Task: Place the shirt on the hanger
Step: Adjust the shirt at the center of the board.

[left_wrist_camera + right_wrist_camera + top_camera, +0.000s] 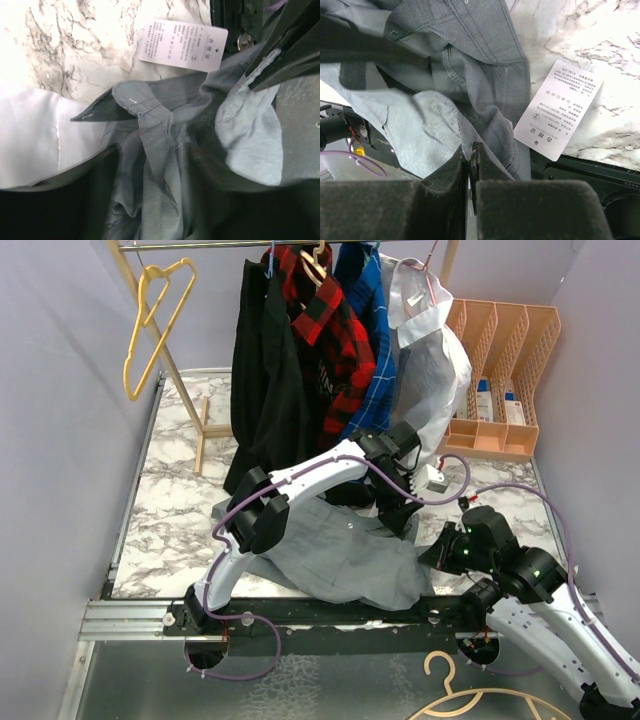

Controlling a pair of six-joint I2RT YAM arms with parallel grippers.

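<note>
The shirt (340, 555) lies heaped at the table's (170, 510) near edge, a fold pinched in my right gripper (470, 161), the hanger (155, 325) well apart.

From above, the shirt spills over the front rail. There is bare marble to its left and hung clothes (300, 350) crowd behind it. The hanger hangs at the rack's far-left end, by the wall. My left arm reaches rightward across the shirt, my left gripper (400, 512) lowered at its right edge; my right arm folds in low from the near right corner. My left wrist view shows my fingers as dark blurs either side of the collar, with a paper tag (182, 45) beyond; whether they grip I cannot tell. My right wrist view shows the fingers closed tight on a grey fold beside that tag.
</note>
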